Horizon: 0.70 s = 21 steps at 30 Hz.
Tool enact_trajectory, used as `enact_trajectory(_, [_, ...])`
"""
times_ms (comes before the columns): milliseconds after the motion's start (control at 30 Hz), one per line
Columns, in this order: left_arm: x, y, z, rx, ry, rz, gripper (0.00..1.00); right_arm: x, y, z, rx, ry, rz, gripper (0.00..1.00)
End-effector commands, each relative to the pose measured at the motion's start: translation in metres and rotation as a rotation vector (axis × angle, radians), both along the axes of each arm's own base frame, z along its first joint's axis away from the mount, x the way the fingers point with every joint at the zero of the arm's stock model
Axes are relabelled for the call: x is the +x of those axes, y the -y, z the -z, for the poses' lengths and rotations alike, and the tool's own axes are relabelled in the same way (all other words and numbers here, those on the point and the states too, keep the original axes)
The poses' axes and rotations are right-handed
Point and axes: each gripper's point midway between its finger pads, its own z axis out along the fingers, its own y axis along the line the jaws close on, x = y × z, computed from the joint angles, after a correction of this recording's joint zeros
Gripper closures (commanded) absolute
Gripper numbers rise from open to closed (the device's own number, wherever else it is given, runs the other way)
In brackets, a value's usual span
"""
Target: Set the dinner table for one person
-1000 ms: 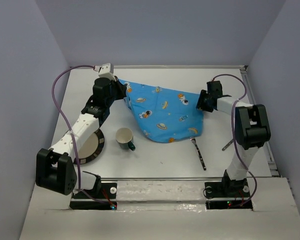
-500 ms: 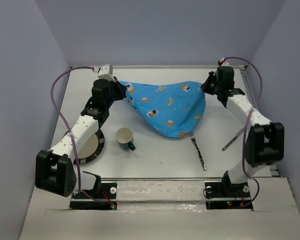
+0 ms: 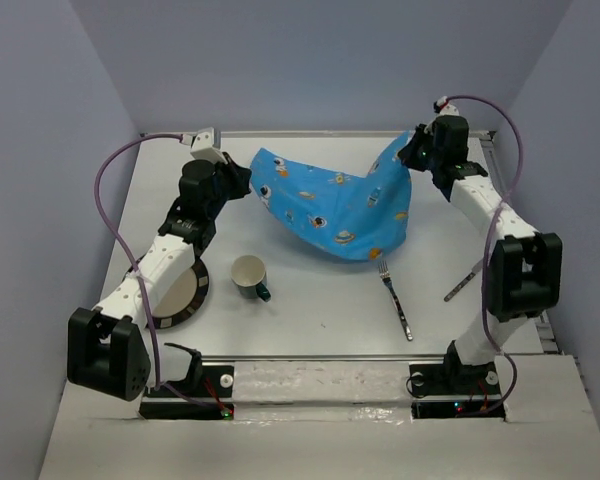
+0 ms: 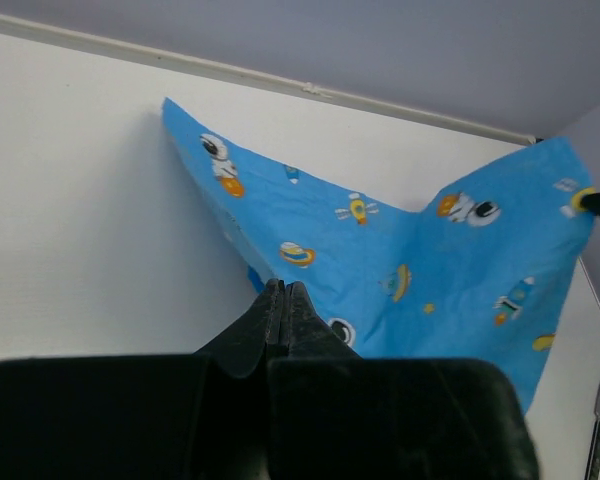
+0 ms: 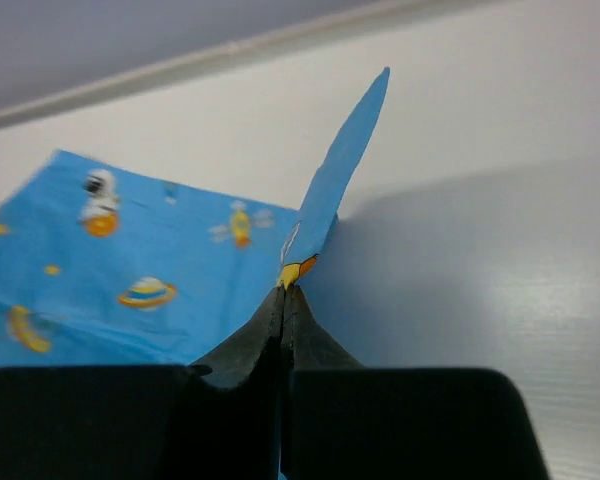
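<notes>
Right pincer has swung rearward, clamped on the cloth like left pincer; only overhead shows the cup.

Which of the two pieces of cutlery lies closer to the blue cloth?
The fork, whose tines nearly reach the near edge of the blue cloth. The other utensil lies further right in the top view, well apart from the cloth.

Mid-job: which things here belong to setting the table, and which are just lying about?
Part of the job: dinner table, blue mat (pinched by left gripper and right gripper), plate, cup, fork, knife.
Just lying about: nothing loose; only the arms' purple cables.
</notes>
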Motion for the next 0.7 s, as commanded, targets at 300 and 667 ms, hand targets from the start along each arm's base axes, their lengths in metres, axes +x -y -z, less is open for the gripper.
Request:
enact_trajectory(300, [0.008,-0.017,0.001,0.023,0.035,-0.099,1.00,0.091,0.042,0.067,-0.054,-0.209,0.089,1.00])
enact_trajectory(667, [0.006,-0.019,0.014,0.003,0.003,-0.141,0.94,0.063,0.057,0.097,-0.086,-0.262,0.170,0.91])
